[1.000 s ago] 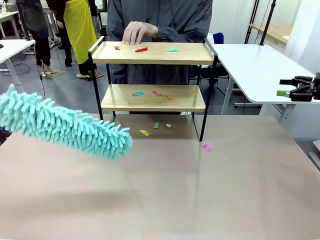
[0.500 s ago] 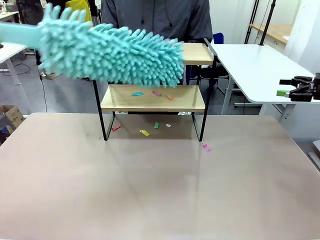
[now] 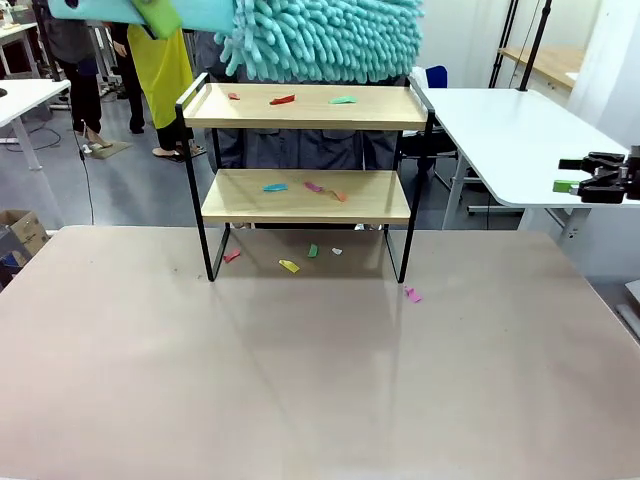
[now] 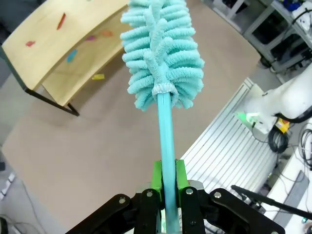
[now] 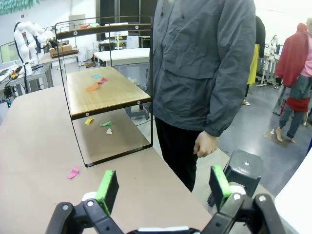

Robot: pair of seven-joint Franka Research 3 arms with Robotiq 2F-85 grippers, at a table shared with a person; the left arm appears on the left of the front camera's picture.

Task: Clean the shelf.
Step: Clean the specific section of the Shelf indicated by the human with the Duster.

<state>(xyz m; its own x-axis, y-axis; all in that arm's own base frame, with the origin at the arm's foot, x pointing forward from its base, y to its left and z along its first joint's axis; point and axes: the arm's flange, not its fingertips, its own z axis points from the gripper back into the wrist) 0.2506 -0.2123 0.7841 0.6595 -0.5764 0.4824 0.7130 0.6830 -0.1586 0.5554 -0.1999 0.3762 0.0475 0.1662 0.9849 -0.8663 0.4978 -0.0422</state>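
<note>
1. Shelf (image 3: 305,105): stands at 12 o'clock on the beige table (image 3: 320,400), at the far edge, upright, both wooden boards level in the black frame. Appears side-on in the right wrist view (image 5: 105,92) and from above in the left wrist view (image 4: 53,44).
2. Left gripper (image 4: 168,175): clenched on the teal handle (image 4: 165,122) of the duster (image 4: 163,48), green pads pressed against both sides of the handle.
3. Duster head (image 3: 320,40): hangs fluffy and teal at 12 o'clock in front of the shelf, higher than its rails. It does not touch the board.
4. Right gripper (image 3: 590,178): hangs at 3 o'clock, off the side of the beige table, beside the white table (image 3: 500,130). Released: pads (image 5: 108,187) spread wide, nothing between them.
5. Top board: carries a small red scrap (image 3: 233,96) at 9 o'clock, a longer red scrap (image 3: 283,99) near the middle and a green scrap (image 3: 343,99) toward 3 o'clock.
6. Lower board: carries a blue scrap (image 3: 275,187), a pink scrap (image 3: 314,186) and an orange scrap (image 3: 339,196), all near the middle.
7. Table under the shelf: holds a reddish scrap (image 3: 231,257) by the 9 o'clock leg, then a yellow (image 3: 289,266), a green (image 3: 313,251) and a white scrap (image 3: 337,251).
8. Loose pink scrap (image 3: 413,294): lies just outside the 3 o'clock leg, toward 6 o'clock.
9. Person (image 5: 204,63): stands in a grey jacket at 12 o'clock behind the shelf, one hand (image 5: 205,145) hanging loosely curled at the side.
</note>
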